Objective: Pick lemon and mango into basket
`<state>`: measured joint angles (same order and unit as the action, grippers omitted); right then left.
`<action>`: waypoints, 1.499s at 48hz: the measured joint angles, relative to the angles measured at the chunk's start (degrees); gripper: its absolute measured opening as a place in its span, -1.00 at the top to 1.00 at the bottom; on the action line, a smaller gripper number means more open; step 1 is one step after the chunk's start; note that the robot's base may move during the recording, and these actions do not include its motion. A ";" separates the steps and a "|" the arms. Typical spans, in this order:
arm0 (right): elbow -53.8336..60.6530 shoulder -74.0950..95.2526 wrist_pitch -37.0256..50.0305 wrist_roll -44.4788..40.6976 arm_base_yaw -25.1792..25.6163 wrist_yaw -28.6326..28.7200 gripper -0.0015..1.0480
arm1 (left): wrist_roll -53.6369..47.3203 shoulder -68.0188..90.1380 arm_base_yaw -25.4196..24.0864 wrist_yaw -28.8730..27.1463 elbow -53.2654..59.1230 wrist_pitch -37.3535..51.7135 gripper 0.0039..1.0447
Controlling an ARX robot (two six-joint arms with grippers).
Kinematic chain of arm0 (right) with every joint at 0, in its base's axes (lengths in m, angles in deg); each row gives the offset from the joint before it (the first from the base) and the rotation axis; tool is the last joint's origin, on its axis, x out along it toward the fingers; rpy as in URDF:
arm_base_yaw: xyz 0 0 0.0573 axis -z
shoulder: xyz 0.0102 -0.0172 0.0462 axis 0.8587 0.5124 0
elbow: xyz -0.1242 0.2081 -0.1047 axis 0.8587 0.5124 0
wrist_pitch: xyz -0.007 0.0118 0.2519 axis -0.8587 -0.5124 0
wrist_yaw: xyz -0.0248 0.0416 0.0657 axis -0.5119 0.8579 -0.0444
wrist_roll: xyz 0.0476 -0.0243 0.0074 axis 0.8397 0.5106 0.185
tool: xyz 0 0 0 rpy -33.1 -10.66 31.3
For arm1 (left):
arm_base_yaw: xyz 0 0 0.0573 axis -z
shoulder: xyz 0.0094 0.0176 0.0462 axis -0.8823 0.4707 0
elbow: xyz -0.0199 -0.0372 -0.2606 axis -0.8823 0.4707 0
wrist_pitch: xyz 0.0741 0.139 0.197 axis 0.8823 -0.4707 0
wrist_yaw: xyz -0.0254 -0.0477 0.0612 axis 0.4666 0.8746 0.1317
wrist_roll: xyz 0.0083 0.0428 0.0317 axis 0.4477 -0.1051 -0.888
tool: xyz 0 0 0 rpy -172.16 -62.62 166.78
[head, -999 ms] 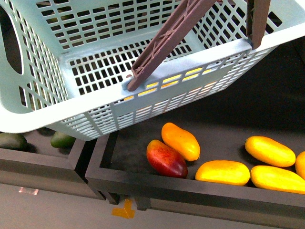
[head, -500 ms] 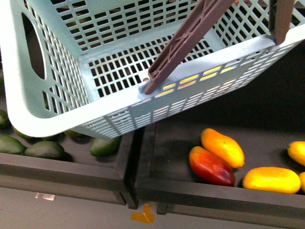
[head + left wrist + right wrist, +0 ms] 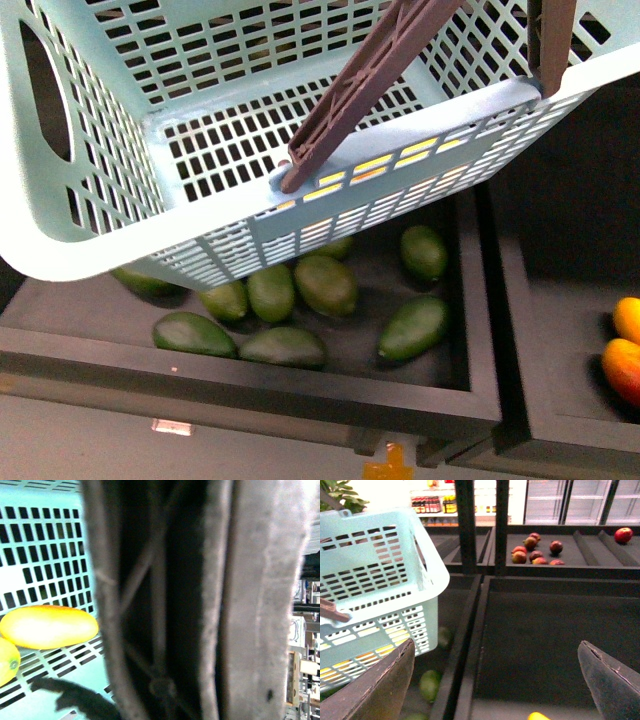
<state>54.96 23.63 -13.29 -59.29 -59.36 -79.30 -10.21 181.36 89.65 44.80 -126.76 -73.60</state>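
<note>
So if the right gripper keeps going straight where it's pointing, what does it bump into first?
Probably the dark floor of the empty bin. The open right gripper aims into it, with nothing between its fingers. The basket sits off to one side, though depth is unclear.

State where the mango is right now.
In the left wrist view, the mango lies on the basket's slotted floor, beside another yellow fruit and the brown handle.

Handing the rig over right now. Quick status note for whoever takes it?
Right gripper: jaws open, empty, over a dark bin.
Left gripper: jaws not visible; brown swing handle fills its view, probably held.
Light mint-blue slotted plastic basket: raised above green fruit.
Inside: smooth elongated yellow mango, plus a yellow fruit cut by the frame, likely the lemon.
Left: confirm the lemon; otherwise looks done.
</note>
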 joint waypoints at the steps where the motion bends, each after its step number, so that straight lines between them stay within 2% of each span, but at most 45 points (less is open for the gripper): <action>1: 0.00 -0.04 0.04 0.00 0.00 -0.17 -0.83 | 0.09 0.00 0.00 0.02 0.00 0.00 0.74; 34: 0.00 -0.09 0.02 -0.02 0.00 -0.15 -0.83 | 0.11 -0.04 -0.02 0.13 0.00 0.00 0.74; 47: 0.02 -0.02 0.04 -0.02 0.11 0.20 -0.83 | -0.90 -0.04 -1.11 -1.99 0.00 0.02 0.74; 49: 0.02 -0.02 0.04 -0.02 0.11 0.20 -0.83 | 0.87 -0.04 -0.24 -7.56 1.01 3.32 0.74; 54: 0.02 -0.02 0.04 -0.04 0.11 0.31 -0.83 | 14.93 3.06 0.83 -30.53 1.18 13.70 0.74; 57: 0.02 -0.02 0.04 -0.02 0.11 0.15 -0.83 | 20.00 6.10 -0.37 -38.34 -1.51 14.60 0.74; 62: 0.02 -0.02 0.04 -0.02 0.11 -0.22 -0.83 | 23.34 12.85 -4.35 -39.39 -8.44 14.73 0.74; 72: 0.02 -0.02 0.04 -0.02 0.11 -0.02 -0.83 | 27.89 27.69 -9.75 -35.67 -24.06 11.63 0.74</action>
<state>54.98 23.60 -13.25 -59.31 -59.25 -79.32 17.68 209.05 79.90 9.13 -150.83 -61.97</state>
